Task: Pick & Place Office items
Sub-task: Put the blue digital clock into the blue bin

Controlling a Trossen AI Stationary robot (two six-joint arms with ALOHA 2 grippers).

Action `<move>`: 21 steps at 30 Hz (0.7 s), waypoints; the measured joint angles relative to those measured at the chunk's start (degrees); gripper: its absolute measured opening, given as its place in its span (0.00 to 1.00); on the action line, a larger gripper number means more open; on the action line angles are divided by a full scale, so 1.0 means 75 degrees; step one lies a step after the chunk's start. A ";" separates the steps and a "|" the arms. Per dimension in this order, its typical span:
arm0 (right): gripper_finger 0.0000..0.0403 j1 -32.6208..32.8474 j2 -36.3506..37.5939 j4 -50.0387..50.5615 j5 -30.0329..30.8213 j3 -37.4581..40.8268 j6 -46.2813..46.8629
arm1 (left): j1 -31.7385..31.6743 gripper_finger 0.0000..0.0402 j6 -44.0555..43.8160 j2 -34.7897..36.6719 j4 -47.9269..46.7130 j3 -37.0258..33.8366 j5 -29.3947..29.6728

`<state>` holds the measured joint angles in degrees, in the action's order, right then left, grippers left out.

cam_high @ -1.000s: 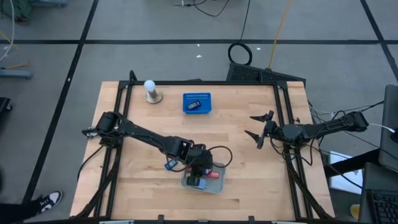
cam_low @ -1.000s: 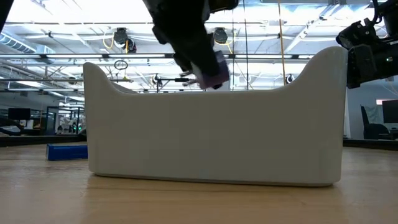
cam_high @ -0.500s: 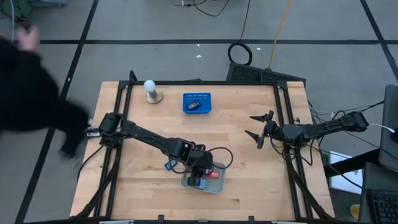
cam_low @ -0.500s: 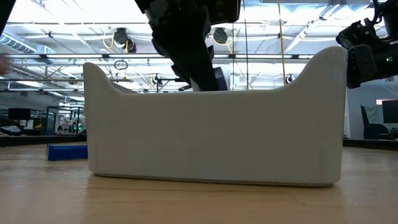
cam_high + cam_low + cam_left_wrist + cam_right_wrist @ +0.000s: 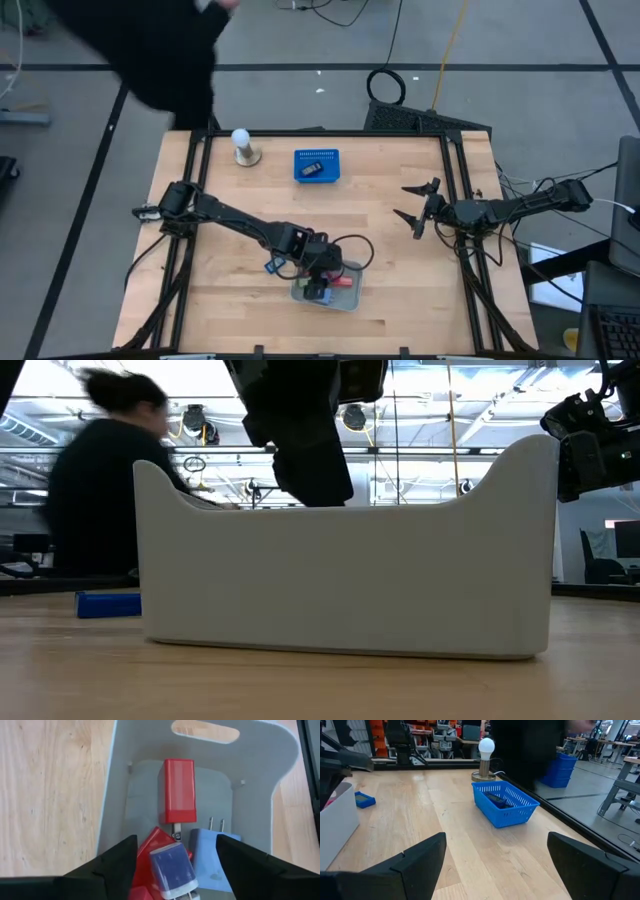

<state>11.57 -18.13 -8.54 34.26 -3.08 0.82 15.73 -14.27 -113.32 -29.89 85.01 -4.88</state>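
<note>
High view, desk: pale wooden plank desk (image 5: 400,260) in a black frame, carrying everything; a person in dark clothing (image 5: 160,50) passes beyond its far left corner.
Left arm: reaches across to the near middle, its left hand (image 5: 320,283) directly over the grey tray.
Right arm: waits at the right edge, right hand (image 5: 418,212) spread wide, holding nothing.
Grey plastic tray with cut-out handle (image 5: 250,775): sits near the front edge; several office items already lie inside.
Blue perforated square basket (image 5: 506,803): far middle, a dark item inside; beside it the white ball on a round stand (image 5: 486,755).
Red blocky plug piece (image 5: 176,790): flat on the tray floor, towards the handle end.
Pale blue pronged piece (image 5: 212,852): in the tray, just beside the red one.
Dark blue block with white base (image 5: 172,870): between the left fingers (image 5: 117,862), resting on a second red piece (image 5: 155,842) below it.
Small blue piece (image 5: 271,265): on the bare desk just beside the tray, not yet collected.
Left hand state: jaws stand well apart, wider than the dark blue block, so I judge it let go rather than gripped; whether a finger touches it I cannot tell.
Risk: the block sits tilted on the pile, so it could slide or roll when the hand lifts, and a finger brushing it might flick it over the low wall.
Risk, tray: light and unfixed, it could shift if the fingers catch its rim.
</note>
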 joint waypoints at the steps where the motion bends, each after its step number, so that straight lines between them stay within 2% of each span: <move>1: 0.84 0.0000 0.0000 0.0000 0.0001 0.0000 0.0000 | -0.0003 0.69 -0.0092 0.0000 -0.0008 0.0000 0.0000; 9: 0.84 0.0000 0.0000 -0.0003 0.0002 -0.0001 0.0000 | -0.0226 0.70 -0.1116 0.0003 -0.0493 0.0000 -0.0477; 16: 0.84 0.0000 0.0000 -0.0003 0.0000 -0.0001 0.0000 | -0.0530 0.65 -0.1292 0.0063 -0.0931 0.0000 -0.1040; 21: 0.84 0.0000 0.0000 -0.0028 0.0001 -0.0001 0.0000 | -0.0785 0.62 -0.1342 0.0475 -0.1001 0.0000 -0.0942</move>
<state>11.57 -18.13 -8.74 34.27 -3.09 0.82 9.84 -24.34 -109.75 -37.40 85.01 -11.95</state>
